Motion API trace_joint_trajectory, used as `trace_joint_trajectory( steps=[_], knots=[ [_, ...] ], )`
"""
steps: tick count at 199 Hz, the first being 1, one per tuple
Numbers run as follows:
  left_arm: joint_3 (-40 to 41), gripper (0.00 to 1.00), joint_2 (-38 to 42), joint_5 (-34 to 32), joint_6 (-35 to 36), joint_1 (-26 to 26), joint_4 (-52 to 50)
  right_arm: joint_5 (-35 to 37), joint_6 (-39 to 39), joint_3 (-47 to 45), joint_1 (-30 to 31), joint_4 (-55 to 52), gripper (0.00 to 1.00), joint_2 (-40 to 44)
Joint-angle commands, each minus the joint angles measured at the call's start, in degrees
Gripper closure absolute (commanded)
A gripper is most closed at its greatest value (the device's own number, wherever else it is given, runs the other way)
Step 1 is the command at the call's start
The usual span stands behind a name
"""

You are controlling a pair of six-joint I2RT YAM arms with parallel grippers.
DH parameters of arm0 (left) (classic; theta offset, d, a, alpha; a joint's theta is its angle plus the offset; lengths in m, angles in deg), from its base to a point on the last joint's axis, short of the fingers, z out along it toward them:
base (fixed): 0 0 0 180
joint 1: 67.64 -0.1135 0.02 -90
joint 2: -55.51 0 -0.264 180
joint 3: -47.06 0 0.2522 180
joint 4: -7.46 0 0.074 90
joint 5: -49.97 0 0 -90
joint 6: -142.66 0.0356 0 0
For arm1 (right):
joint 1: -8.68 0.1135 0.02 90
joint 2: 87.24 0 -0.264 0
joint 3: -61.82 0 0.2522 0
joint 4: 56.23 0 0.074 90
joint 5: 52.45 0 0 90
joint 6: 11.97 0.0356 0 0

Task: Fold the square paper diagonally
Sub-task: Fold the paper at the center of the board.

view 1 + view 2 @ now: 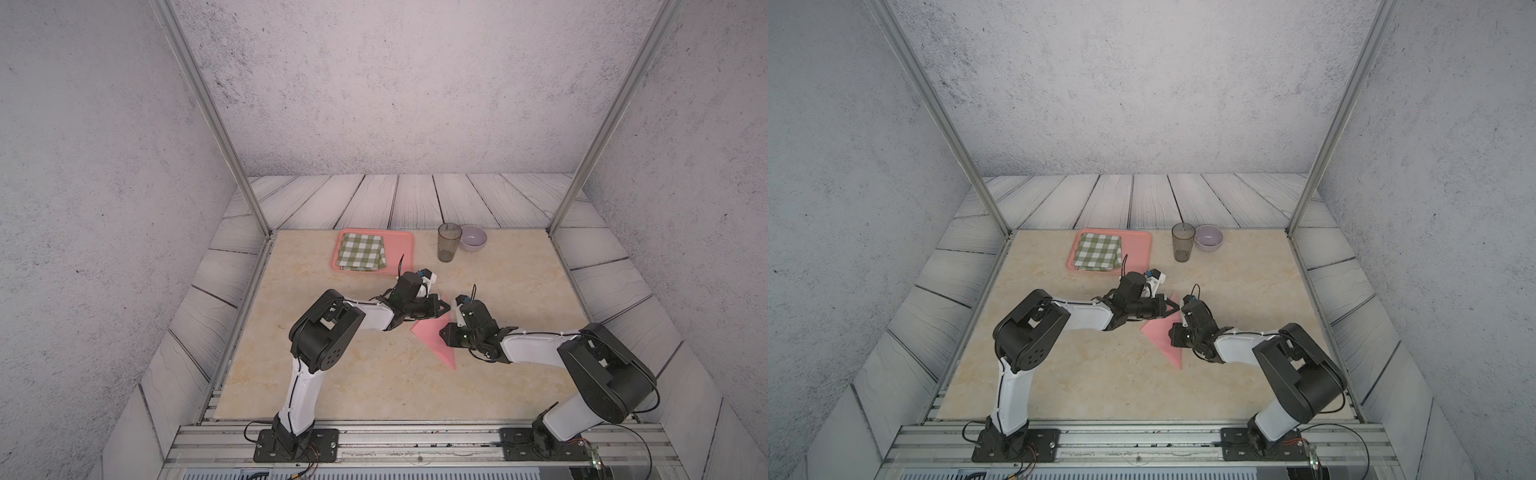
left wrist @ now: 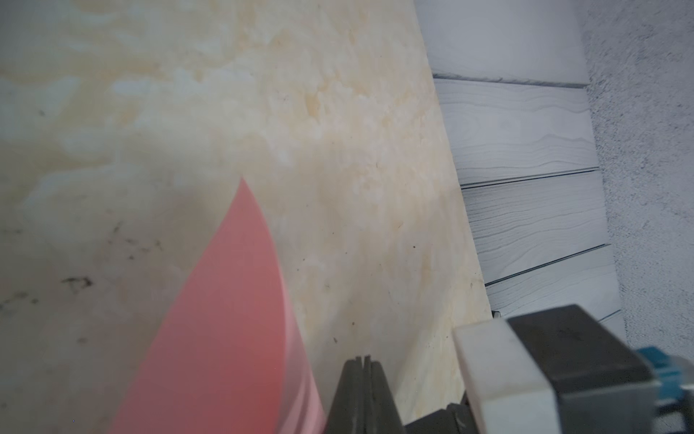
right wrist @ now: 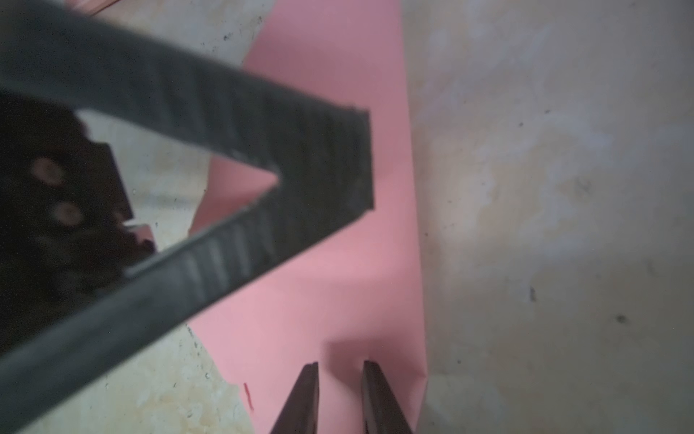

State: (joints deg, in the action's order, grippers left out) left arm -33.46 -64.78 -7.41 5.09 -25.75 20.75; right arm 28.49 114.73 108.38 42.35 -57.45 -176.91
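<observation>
- The square paper (image 1: 429, 333) (image 1: 1160, 336) lies on the counter (image 1: 332, 374) near its middle, between the two arms, and shows a triangular outline in both top views.
- One long edge of the paper runs straight toward the near side of the counter and ends in a sharp point. A small pink tip shows beyond the left gripper, on the far side.
- The left gripper (image 1: 448, 308) (image 1: 1177, 308) has its jaws pressed together with nothing between them. The left wrist view (image 2: 362, 366) shows the tips meeting beside the pink sheet (image 2: 233, 319).
- In the right wrist view the left gripper (image 3: 360, 161) reaches over the paper (image 3: 338, 282). I cannot tell whether it touches the sheet.
- The right gripper (image 1: 444, 335) (image 1: 1173, 335) (image 3: 341, 366) points down at the paper near its straight edge. Its jaws stand slightly apart, with flat pink paper showing in the gap.
- At the far side of the counter a pink tray (image 1: 402, 249) carries a folded green-and-white checked cloth (image 1: 361, 251).
- To the right of the tray stands a dark see-through cup (image 1: 449, 243), and just beside it is a pale bowl (image 1: 473, 237).
</observation>
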Motion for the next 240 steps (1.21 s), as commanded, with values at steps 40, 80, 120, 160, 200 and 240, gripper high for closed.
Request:
trace_joint_trajectory(
  steps=[40, 80, 120, 160, 200, 240],
  knots=[
    [-3.7, 1.00, -6.4, 1.2, 1.9, -2.2, -2.1, -1.4, -1.3, -1.5, 0.0, -6.6, 0.76, -1.1],
    [-6.0, 1.00, -8.7, 1.7, 4.8, -3.4, -5.8, -2.5, -0.8, -2.1, 0.1, -5.9, 0.76, -1.5],
    [-8.0, 1.00, -11.2, 0.8, 7.2, -3.7, -9.6, -4.1, 0.5, -4.1, 0.1, -5.1, 0.75, 0.1],
    [-7.2, 1.00, -13.0, -0.9, 7.4, -3.7, -9.8, -5.4, 1.9, -6.2, 0.1, -5.9, 0.72, 4.2],
    [-6.6, 1.00, -14.0, -2.3, 7.3, -3.7, -9.6, -6.6, 4.5, -9.2, 0.4, -6.1, 0.70, 8.9],
    [-7.0, 1.00, -15.1, -2.5, 7.1, -3.7, -9.0, -7.2, 7.6, -14.1, 1.3, -3.0, 0.75, 11.4]
  ],
)
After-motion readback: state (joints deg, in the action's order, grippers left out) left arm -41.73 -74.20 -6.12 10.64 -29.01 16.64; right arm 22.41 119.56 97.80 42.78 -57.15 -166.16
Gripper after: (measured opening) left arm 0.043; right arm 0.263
